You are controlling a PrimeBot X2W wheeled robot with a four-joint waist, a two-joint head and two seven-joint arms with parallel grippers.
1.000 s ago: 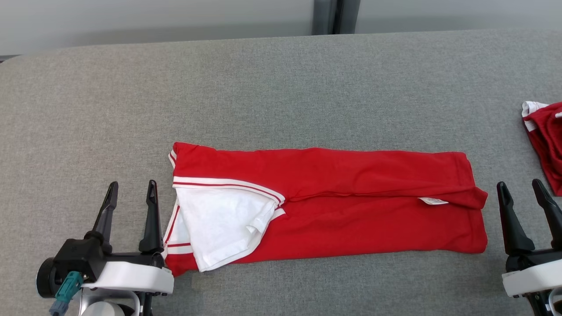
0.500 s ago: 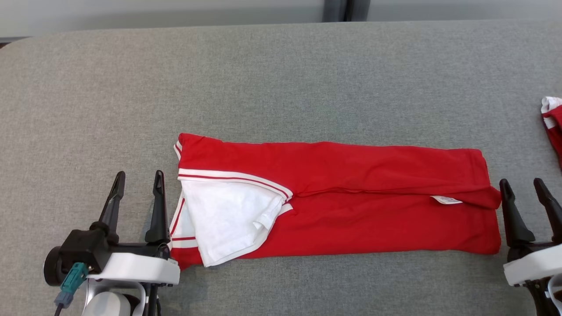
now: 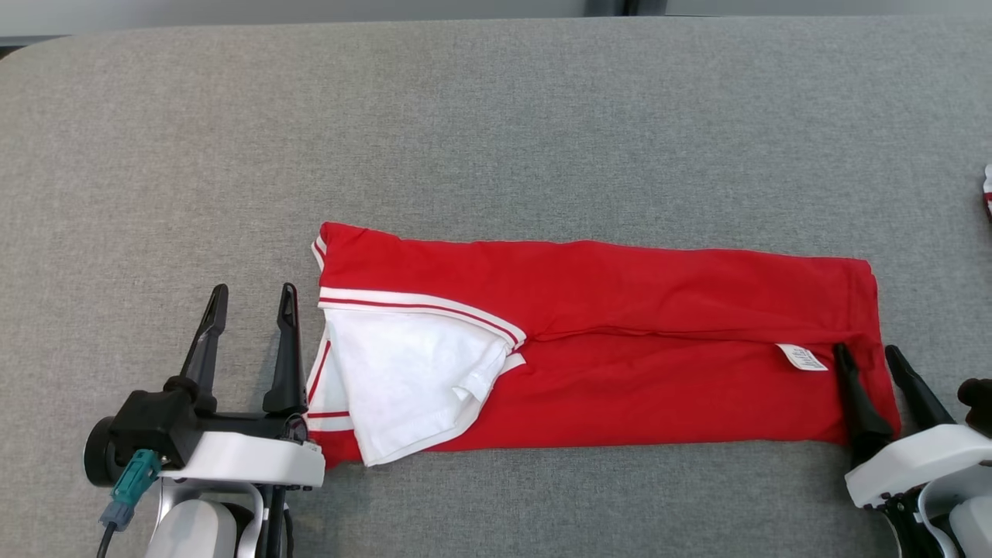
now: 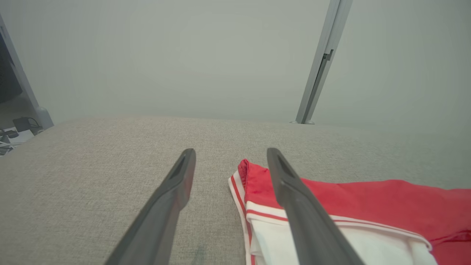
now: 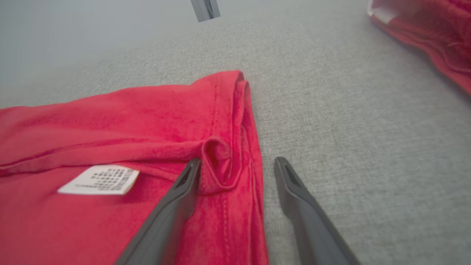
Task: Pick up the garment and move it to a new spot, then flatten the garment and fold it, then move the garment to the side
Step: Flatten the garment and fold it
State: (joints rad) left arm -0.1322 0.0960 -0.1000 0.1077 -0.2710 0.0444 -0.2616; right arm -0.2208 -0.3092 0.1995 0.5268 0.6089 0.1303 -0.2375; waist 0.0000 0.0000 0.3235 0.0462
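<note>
The garment (image 3: pixel 659 310), a red shirt with white trim and a white panel at its left end, lies folded into a long strip across the grey table (image 3: pixel 496 116). My left gripper (image 3: pixel 254 288) is open just left of the striped collar end, its right finger beside the fabric edge. In the left wrist view the left gripper (image 4: pixel 231 151) points past the garment's corner (image 4: pixel 368 198). My right gripper (image 3: pixel 866 349) is open at the right end, straddling the hem. In the right wrist view the right gripper (image 5: pixel 237 161) has one finger over the garment (image 5: pixel 110 121) near a white label (image 5: pixel 99 179), the other over bare table.
A second red and white cloth (image 5: pixel 434 29) lies further right on the table, just showing as a cloth edge (image 3: pixel 988 186) at the head view's right border. A pale wall and a metal post (image 4: pixel 320 66) stand behind the table's far edge.
The head camera has shifted, so the whole picture sits differently. My right gripper has moved left from beside the garment's right end to over its hem. The left gripper holds its place by the collar.
</note>
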